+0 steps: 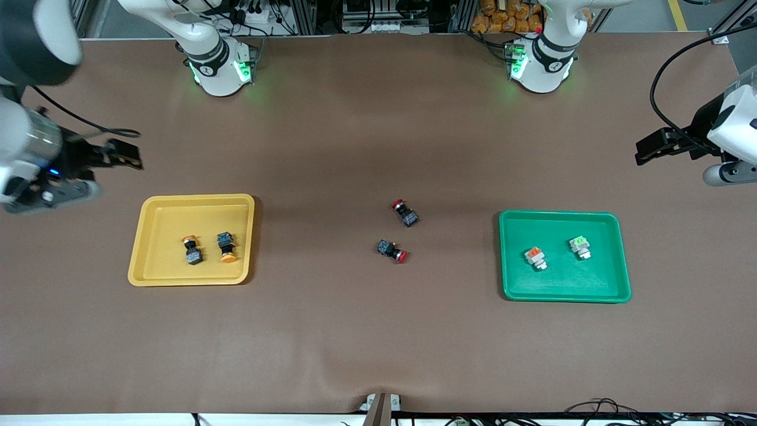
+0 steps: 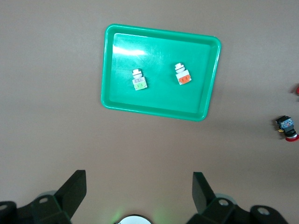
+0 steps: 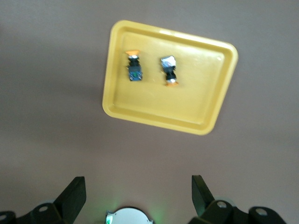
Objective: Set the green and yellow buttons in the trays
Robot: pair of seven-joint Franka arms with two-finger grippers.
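The buttons look small, hard and light; pinch one by its body. Two yellow buttons (image 1: 209,248) lie in the yellow tray (image 1: 148,236), the green button (image 1: 579,245) in the green tray (image 1: 618,260). Both arms are up high, the right one still moving, left end effector (image 2: 139,189) and right end effector (image 3: 138,189) spread wide, holding nothing.

Left end effector (image 2: 138,191), right end effector (image 3: 138,191): raised, the right one still moving, fingers spread.

Even, bright overhead light on the brown table (image 1: 355,331); shadows are short and soft. A white glare streak lies on the green tray (image 2: 122,101) floor in the left wrist view. The right wrist view is slightly soft, the yellow tray (image 3: 117,109) mildly blurred.
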